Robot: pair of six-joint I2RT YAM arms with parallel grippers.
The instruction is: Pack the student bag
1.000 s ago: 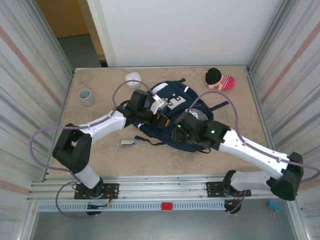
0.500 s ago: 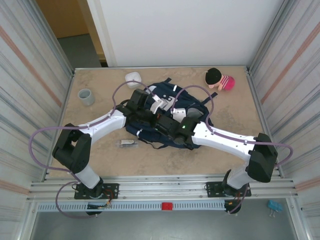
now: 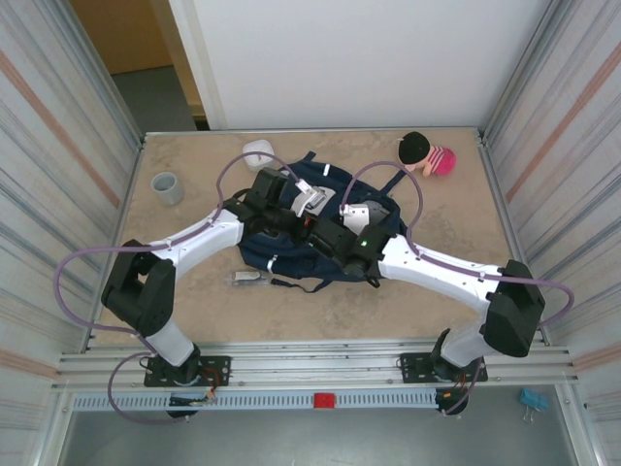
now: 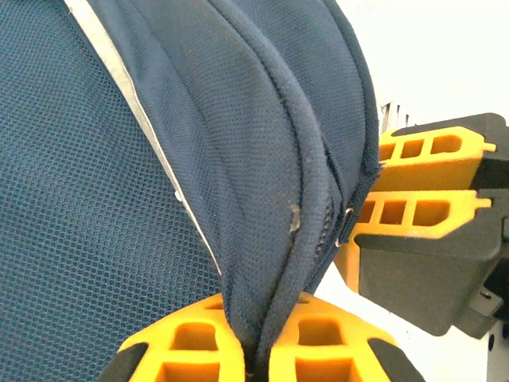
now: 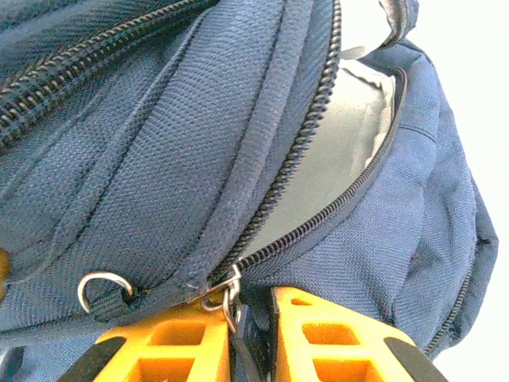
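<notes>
The left gripper is pressed together on a seamed fold of the student bag. Navy fabric rises straight out from between its two orange fingers. To the left of the fold lies the bag's mesh-textured panel, crossed by a thin white stripe. Along the right edge of the fold runs a zipper with a small metal slider. Just beyond the slider, the orange fingers of the other gripper show in the left wrist view, close against the bag.

The right gripper is part open around the zipper pull, a metal link with a dark tab hanging between its fingers. From the pull the zipper teeth split into two tracks that spread apart going up. Pale grey lining shows in the gap between them. A small metal D-ring sits on a fabric loop just left of the pull.

From above, the bag lies in the middle of the table with both arms meeting over it. A grey cup stands well apart to the left. A small white object lies near the bag's far left corner. A pink and black plush toy sits near the far right. A small item I cannot identify lies just beside the bag's near left edge.
</notes>
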